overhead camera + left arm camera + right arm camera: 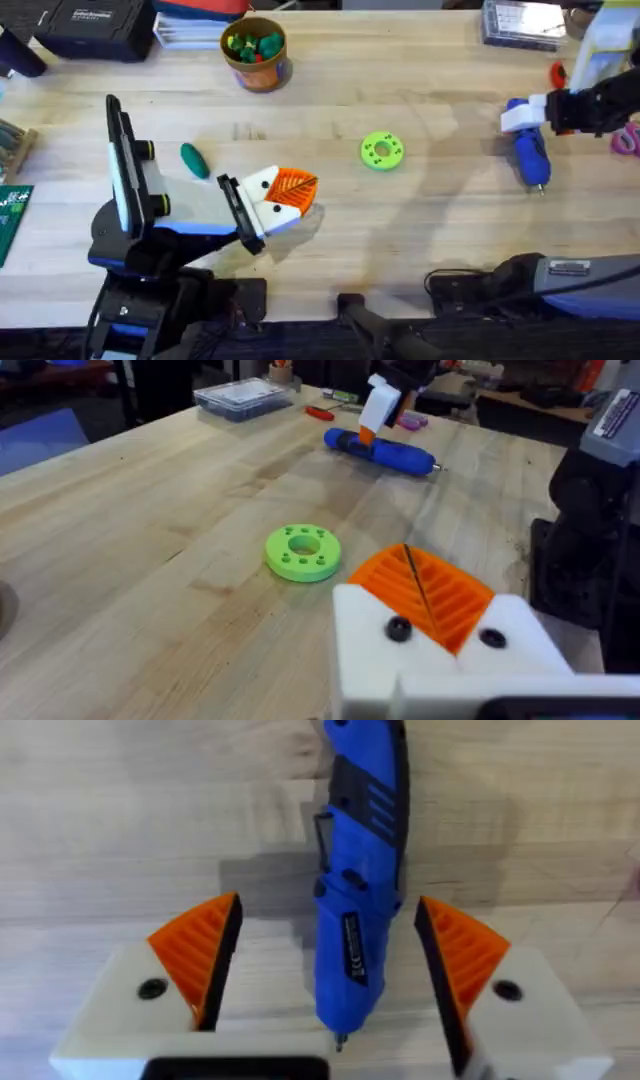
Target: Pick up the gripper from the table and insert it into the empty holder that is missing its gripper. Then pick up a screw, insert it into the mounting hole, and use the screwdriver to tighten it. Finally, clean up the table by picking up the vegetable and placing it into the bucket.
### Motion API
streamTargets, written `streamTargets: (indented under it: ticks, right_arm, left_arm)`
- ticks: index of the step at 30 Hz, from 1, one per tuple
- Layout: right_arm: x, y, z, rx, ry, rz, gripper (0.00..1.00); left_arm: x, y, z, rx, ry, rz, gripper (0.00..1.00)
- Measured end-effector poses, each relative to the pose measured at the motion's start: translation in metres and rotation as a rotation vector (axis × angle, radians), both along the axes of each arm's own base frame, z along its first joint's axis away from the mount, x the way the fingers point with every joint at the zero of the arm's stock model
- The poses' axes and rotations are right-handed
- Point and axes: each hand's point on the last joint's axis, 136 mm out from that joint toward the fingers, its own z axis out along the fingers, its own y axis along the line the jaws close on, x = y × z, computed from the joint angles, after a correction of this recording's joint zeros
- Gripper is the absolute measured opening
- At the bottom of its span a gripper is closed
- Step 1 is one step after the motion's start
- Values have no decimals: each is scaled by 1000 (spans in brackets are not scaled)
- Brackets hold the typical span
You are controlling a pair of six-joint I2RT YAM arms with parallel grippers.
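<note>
The blue screwdriver (pixel 528 150) (pixel 385 452) (pixel 360 830) lies flat on the table at the right. My right gripper (pixel 527 115) (pixel 328 905) is open, lowered around its body with an orange pad on each side and a gap to both. My left gripper (pixel 290 190) (pixel 415 575) hovers well above the table's left-centre, its orange pads shut together with nothing seen between them. The dark green vegetable (pixel 193 160) lies just left of the left arm's wrist. The tan bucket (pixel 256 70) stands at the back, holding green and red pieces. The loose gripper, its holder and the screw are out of view.
A bright green ring disc (pixel 381 150) (pixel 303 552) lies mid-table. A clear plastic box (pixel 520 20), a red tool (pixel 557 72) and a pink item (pixel 628 140) are at the far right. A black case (pixel 90 25) sits back left, a green circuit board (pixel 12 215) at the left edge.
</note>
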Motion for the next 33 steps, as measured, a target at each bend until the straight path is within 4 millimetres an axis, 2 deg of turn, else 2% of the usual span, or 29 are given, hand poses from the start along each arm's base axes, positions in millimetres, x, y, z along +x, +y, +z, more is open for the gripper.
streamTargets:
  ticks: [8,11,15,20,24,28,33]
  right_arm:
    - [2,-7,-21,-17,79,84,994]
    - [17,-15,-21,-22,76,92,994]
    - [46,-29,-11,-37,49,95,994]
    - [63,-38,-12,-28,68,103,994]
    - [54,-33,-25,1,128,129,992]
    - [43,-28,-29,20,177,174,989]
    - [43,-31,-33,19,182,194,991]
  left_arm:
    - [0,0,0,0,0,0,4]
    - [0,0,0,0,0,0,4]
    - [0,0,0,0,0,0,4]
    - [0,0,0,0,0,0,4]
    - [0,0,0,0,0,0,4]
    - [0,0,0,0,0,0,4]
    - [0,0,0,0,0,1,4]
